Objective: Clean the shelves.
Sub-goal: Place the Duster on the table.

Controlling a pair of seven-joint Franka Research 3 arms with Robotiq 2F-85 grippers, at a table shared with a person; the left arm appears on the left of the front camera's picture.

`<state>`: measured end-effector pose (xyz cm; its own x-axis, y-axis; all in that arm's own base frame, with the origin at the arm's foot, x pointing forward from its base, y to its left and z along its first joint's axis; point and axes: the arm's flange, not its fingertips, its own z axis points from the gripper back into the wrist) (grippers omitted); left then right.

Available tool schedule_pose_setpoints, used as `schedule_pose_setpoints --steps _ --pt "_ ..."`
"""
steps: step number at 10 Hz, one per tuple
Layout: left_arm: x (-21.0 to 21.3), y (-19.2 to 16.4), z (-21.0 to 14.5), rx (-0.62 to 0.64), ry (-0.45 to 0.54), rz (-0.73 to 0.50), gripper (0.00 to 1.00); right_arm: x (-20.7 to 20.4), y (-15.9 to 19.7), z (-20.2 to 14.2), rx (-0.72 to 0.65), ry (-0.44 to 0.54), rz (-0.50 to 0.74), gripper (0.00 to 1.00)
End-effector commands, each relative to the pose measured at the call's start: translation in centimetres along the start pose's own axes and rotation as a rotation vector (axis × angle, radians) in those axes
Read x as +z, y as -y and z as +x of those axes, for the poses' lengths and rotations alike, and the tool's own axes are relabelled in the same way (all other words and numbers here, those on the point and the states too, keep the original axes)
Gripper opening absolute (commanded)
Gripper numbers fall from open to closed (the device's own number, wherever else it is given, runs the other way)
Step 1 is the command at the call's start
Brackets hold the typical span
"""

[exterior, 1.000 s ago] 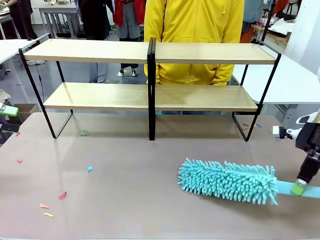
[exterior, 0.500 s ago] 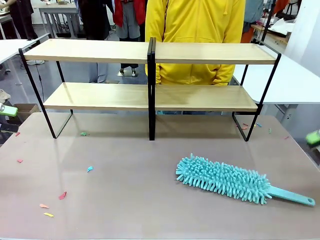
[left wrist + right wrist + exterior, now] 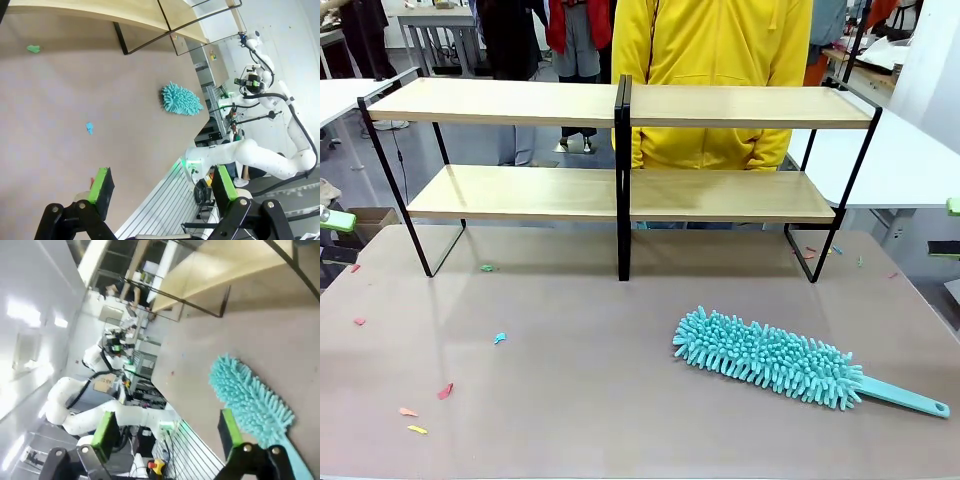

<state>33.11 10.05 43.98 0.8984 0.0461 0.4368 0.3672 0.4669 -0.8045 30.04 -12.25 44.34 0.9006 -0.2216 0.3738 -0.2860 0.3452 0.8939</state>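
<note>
— The shelves (image 3: 720, 195), across the upper half of the frame: what are they made of?
— Light wood boards, smooth and matt, on a thin black metal frame.
— And the duster (image 3: 765, 357) at lower right?
— Fluffy teal microfibre fingers, soft cloth, on a smooth plastic handle of the same colour.
— The tabletop (image 3: 580, 400)?
— Grey-brown, smooth, with a faint sheen; small paper-like scraps (image 3: 445, 391) lie at lower left.
— The person (image 3: 710, 60) at top centre?
— Yellow cloth, matt.
— The wrist views?
— Matt black fingers (image 3: 102, 187) with green pads; glossy white arm casings (image 3: 265, 160).
</note>
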Motion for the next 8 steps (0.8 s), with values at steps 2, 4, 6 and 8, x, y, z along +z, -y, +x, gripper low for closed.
schedule_pose_setpoints --steps 2,4,6,8 --pt "-0.13 -0.09 0.12 -0.024 0.016 -0.023 1.0 1.03 -0.39 0.81 0.046 -0.077 -0.069 1.0" --pt "-0.13 -0.09 0.12 -0.024 0.016 -0.023 1.0 1.03 -0.39 0.81 0.046 -0.077 -0.069 1.0" --pt "-0.13 -0.09 0.12 -0.024 0.016 -0.023 1.0 1.03 -0.39 0.81 0.046 -0.077 -0.069 1.0" --pt "-0.13 -0.09 0.12 -0.024 0.016 -0.023 1.0 1.03 -0.39 0.81 0.046 -0.077 -0.069 1.0"
